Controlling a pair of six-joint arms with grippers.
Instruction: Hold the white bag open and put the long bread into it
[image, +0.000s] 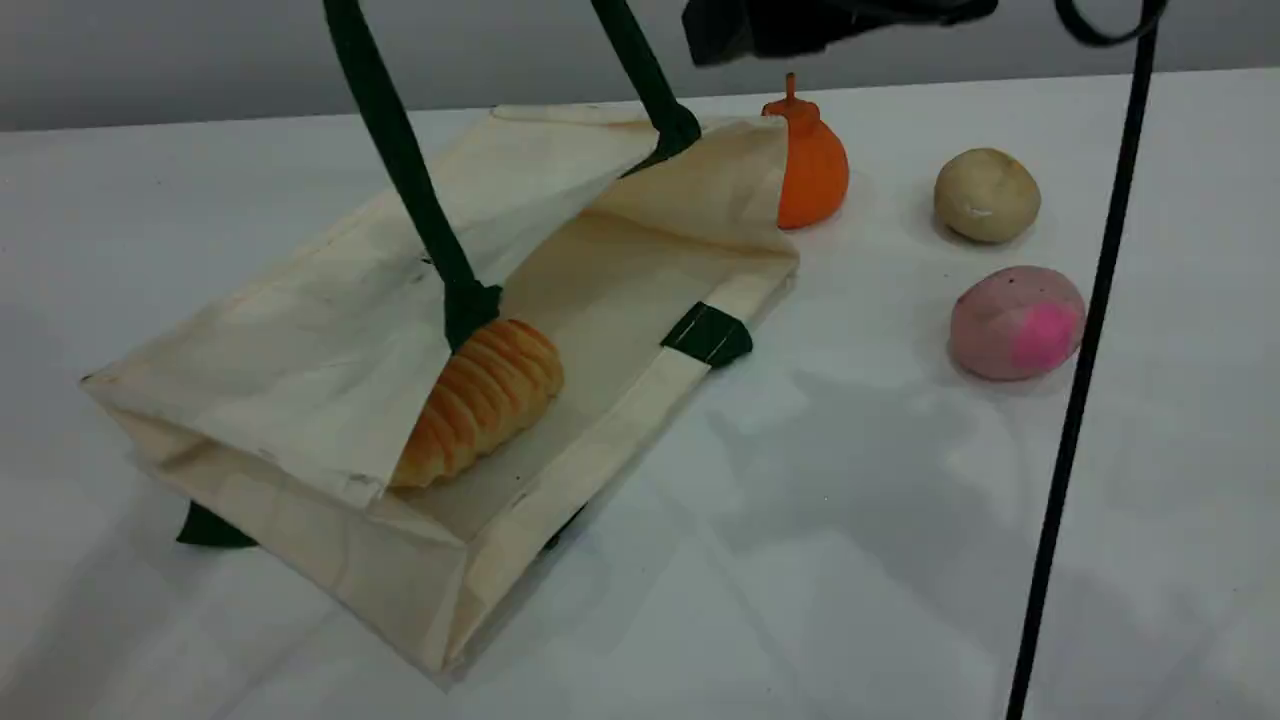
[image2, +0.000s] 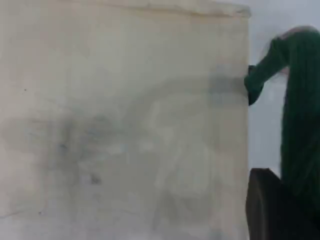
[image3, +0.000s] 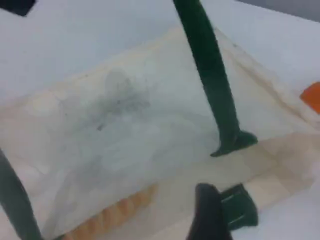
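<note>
The white bag (image: 300, 340) lies on its side on the table, its mouth facing right. Its upper dark green handle (image: 400, 160) is pulled taut upward and leaves the scene view at the top edge. In the left wrist view that handle (image2: 300, 115) runs down into my left gripper (image2: 280, 200), which is shut on it. The long bread (image: 485, 400) lies inside the bag's mouth, half under the raised upper panel. My right gripper (image: 830, 25) hovers above the bag's far corner. One dark fingertip (image3: 207, 215) shows with nothing against it.
To the right of the bag are an orange stemmed fruit (image: 812, 170), a beige ball (image: 987, 195) and a pink ball (image: 1017, 322). A thin black cable (image: 1075, 380) hangs down the right side. The bag's lower handle patch (image: 708, 335) rests at the mouth's edge.
</note>
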